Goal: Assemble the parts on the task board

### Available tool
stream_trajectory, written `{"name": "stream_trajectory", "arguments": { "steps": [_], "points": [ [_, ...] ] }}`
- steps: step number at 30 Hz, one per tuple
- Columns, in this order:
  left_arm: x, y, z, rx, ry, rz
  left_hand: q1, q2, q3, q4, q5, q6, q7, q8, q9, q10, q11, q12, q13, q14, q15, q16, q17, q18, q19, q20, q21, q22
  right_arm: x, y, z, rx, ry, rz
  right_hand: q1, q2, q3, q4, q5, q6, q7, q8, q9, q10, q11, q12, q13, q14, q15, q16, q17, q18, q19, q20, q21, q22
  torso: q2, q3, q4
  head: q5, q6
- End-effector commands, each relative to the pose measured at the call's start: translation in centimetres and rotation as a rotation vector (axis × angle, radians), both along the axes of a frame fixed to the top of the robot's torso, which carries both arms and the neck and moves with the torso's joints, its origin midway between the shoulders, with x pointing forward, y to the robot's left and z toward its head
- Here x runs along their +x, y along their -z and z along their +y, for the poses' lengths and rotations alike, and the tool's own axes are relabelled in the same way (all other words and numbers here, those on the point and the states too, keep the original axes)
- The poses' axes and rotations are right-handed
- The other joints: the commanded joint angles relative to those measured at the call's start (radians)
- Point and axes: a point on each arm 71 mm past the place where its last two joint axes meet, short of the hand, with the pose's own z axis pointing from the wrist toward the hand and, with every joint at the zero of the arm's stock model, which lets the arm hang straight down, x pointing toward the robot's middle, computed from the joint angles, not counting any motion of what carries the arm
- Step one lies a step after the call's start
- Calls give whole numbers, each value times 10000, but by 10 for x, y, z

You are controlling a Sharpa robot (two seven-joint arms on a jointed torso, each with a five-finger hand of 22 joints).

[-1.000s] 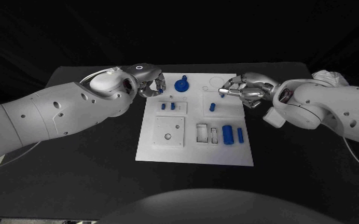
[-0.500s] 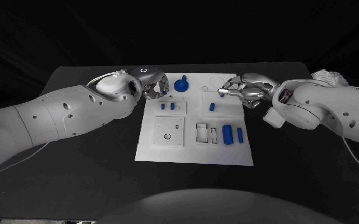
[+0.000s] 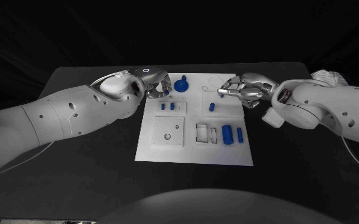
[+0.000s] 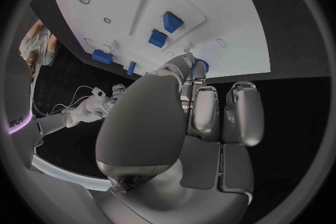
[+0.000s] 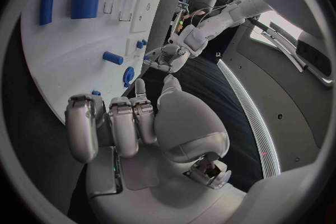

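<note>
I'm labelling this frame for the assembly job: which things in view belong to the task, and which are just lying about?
Belong to the job:
- task board
- round blue part
- two small blue parts
- short blue peg
- thick blue cylinder
- thin blue bar
- left hand and right hand

Just lying about:
- black table
- white object at the table's far right corner

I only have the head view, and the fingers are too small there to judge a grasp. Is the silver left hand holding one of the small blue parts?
Observer: In the left wrist view a blue bit shows at the curled fingertips of the left hand, by the edge of the white task board. I cannot tell if it is held.
Operator: And the right hand?
Observer: In the right wrist view the right hand has its fingers curled, with a small blue piece beside one fingertip.
</note>
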Motion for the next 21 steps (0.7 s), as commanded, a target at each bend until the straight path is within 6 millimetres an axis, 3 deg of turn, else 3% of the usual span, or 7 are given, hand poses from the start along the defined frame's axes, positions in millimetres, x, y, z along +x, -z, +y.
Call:
{"name": "stream_trajectory", "arguments": {
  "steps": [1,21],
  "points": [
    [0,1,-4,-114,147,77,-5,2,28,-41,-8,-27,19,-24,17,13,60,-46,-10,223,37,6,-9,-34,143,-22,2,1677,-1,1,2,-11,-180,80,123,17,2,34,66,70,12,33,-5,1202,-188,-65,778,1056,-69,34,2630,87,-75,-20,-60,2127,9,-3,-1,-24,1],
    [0,9,-9,130,79,433,6,-1,38,-58,-2,-65,34,-57,-3,9,77,-72,-19,193,57,-49,-92,-21,115,-8,-60,1653,-1,1,2,-10,-195,96,123,17,2,34,66,70,12,33,-5,1202,-188,-65,778,1056,-69,34,2630,87,-75,-20,-60,2127,0,-1,4,-86,1]
  ]
}}
